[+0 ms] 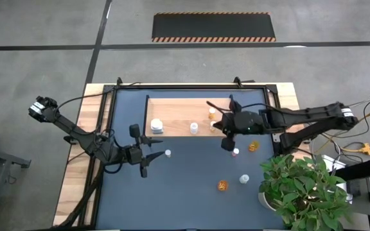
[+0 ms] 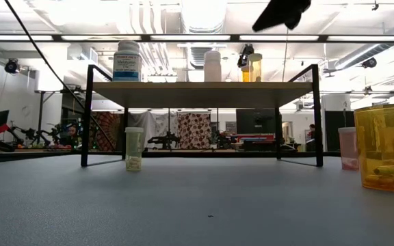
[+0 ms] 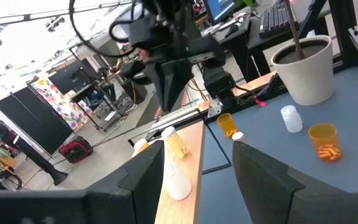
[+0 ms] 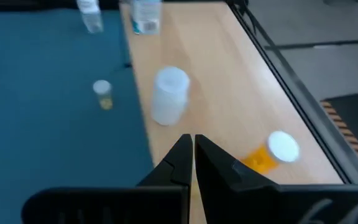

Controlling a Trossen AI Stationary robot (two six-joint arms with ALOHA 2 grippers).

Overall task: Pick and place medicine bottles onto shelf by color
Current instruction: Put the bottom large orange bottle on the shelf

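Note:
The light-wood shelf (image 1: 185, 109) in its black frame stands at the table's far side. On it stand two white bottles (image 1: 156, 126) (image 1: 194, 128) and two orange ones (image 1: 212, 113). Loose bottles stand on the blue tabletop: a small one (image 1: 167, 153), another (image 1: 236, 152), two orange ones (image 1: 254, 146) (image 1: 222, 185) and a white one (image 1: 243, 179). My right gripper (image 4: 192, 155) is shut and empty above the shelf's near edge, between a white bottle (image 4: 169, 93) and an orange bottle (image 4: 269, 152). My left gripper (image 1: 148, 156) is open and empty over the table, left of the small bottle.
A green potted plant (image 1: 300, 189) in a white pot (image 3: 306, 68) stands at the near right corner. The right arm (image 3: 173, 50) reaches over the shelf. A bottle (image 2: 134, 148) shows below the shelf board in the low view. Cables run along the table's left and right sides.

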